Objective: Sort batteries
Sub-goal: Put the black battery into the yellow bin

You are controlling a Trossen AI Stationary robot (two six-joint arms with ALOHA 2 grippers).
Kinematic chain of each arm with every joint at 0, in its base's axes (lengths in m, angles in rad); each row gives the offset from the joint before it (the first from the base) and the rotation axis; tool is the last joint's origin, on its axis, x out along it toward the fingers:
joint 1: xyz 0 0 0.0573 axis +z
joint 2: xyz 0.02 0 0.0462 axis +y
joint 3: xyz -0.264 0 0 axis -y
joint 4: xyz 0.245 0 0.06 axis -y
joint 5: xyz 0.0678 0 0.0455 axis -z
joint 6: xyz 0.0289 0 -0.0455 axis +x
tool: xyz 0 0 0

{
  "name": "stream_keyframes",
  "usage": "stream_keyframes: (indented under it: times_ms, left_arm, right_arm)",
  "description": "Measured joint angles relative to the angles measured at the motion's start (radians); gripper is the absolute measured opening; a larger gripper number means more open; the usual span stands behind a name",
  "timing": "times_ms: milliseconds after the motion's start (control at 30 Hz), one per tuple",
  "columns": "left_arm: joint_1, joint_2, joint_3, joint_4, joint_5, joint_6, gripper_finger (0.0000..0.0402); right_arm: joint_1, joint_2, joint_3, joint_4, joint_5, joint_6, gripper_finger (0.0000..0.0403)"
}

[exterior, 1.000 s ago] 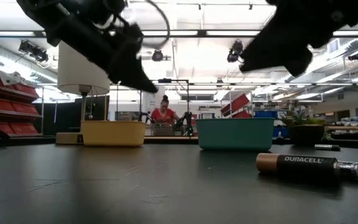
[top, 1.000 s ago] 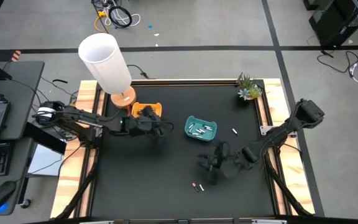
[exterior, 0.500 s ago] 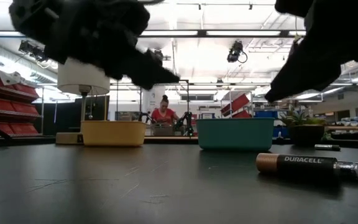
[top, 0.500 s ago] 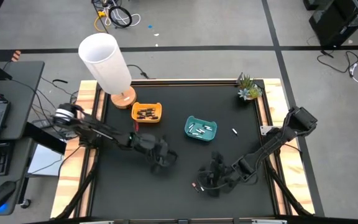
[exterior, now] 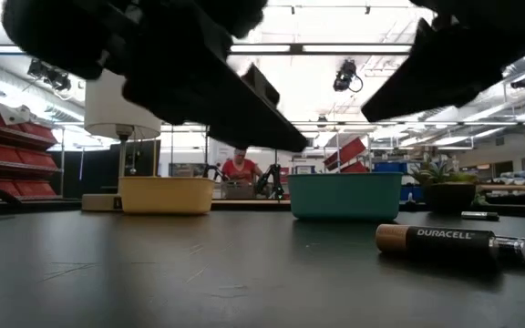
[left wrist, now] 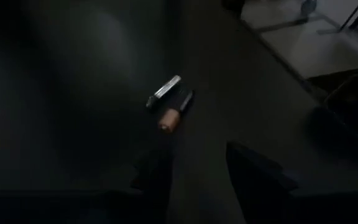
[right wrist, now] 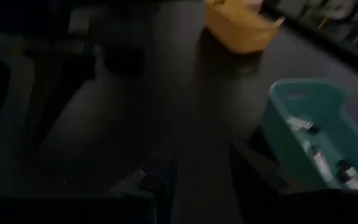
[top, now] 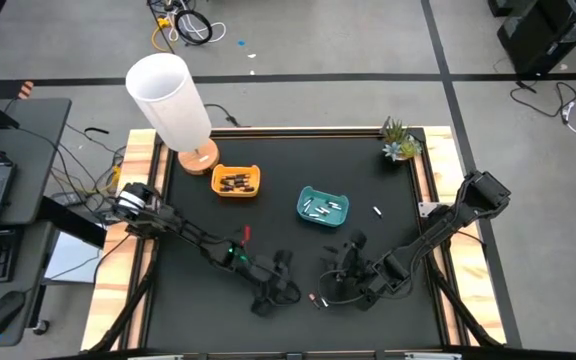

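Two batteries [left wrist: 169,102] loose between two spread, empty end effectors: left [left wrist: 194,171], right [right wrist: 204,171]; two trays.

Low across a dark table [exterior: 244,282]: a Duracell battery [exterior: 437,242], copper end to the left, lies on its side near right, w/ a pale battery [exterior: 516,248] just beside its right end. Farther back, a yellow tray [exterior: 167,194] at left and a teal tray [exterior: 345,196] at centre-right stand apart. Two dark arms hang blurred overhead: left arm [exterior: 162,64] at upper left, right arm [exterior: 463,55] at upper right. A lamp [exterior: 119,114] stands behind the yellow tray; a plant [exterior: 445,187] sits far right. In the room beyond, a person [exterior: 239,169] in red sits btwn the trays.
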Motion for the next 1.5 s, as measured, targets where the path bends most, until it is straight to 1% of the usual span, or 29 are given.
stream_keyframes:
  times_ms: [100,167,300,433,500,600,667,733,800,867,967,1100,1267,1500]
  left_arm:
    - [-0.013,0.04,0.07,-0.038,-0.008,0.014,0.0163]
    - [-0.023,0.047,0.103,-0.08,-0.007,0.024,0.0162]
    - [-0.044,0.064,0.152,-0.165,-0.042,0.04,0.0162]
    - [-0.058,0.079,0.214,-0.236,-0.085,0.065,0.0162]
    - [-0.059,0.092,0.24,-0.226,-0.093,0.064,0.0162]
    - [-0.054,0.119,0.271,-0.222,-0.098,0.065,0.0162]
    - [-0.049,0.123,0.271,-0.239,-0.098,0.071,0.0162]
    - [-0.042,0.143,0.274,-0.188,-0.099,0.074,0.0162]
    - [-0.041,0.148,0.27,-0.193,-0.1,0.083,0.0162]
    - [-0.04,0.171,0.274,-0.131,-0.099,0.094,0.0162]
    - [-0.041,0.191,0.272,-0.102,-0.1,0.139,0.0162]
    - [-0.04,0.208,0.272,-0.075,-0.117,0.191,0.0162]
    - [-0.018,0.235,0.273,-0.02,-0.12,0.198,0.0162]
    - [0.015,0.253,0.272,-0.025,-0.071,0.189,0.0162]
  right_arm:
    - [-0.005,0.004,-0.001,0.008,0.078,0.02,0.0135]
    - [0.0,0.004,0.0,0.007,0.094,0.06,0.0133]
    - [0.066,0.004,-0.004,0.001,0.185,0.131,0.0129]
    - [0.137,0.005,-0.025,-0.042,0.356,0.185,0.0128]
    - [0.158,0.001,-0.034,-0.07,0.442,0.239,0.0126]
    - [0.156,0.001,-0.044,-0.072,0.5,0.309,0.0125]
    - [0.135,0.001,-0.045,-0.073,0.504,0.32,0.0123]
    - [0.121,0.002,-0.045,-0.076,0.496,0.318,0.0121]
    - [0.104,0.003,-0.045,-0.075,0.491,0.318,0.0119]
    - [0.092,0.003,-0.045,-0.082,0.481,0.319,0.0117]
    - [0.075,0.002,-0.045,-0.089,0.477,0.315,0.0115]
    - [0.073,0.003,-0.045,-0.095,0.476,0.305,0.0114]
    - [0.072,0.003,-0.045,-0.098,0.48,0.295,0.0114]
    - [0.073,0.003,-0.045,-0.098,0.49,0.29,0.0114]
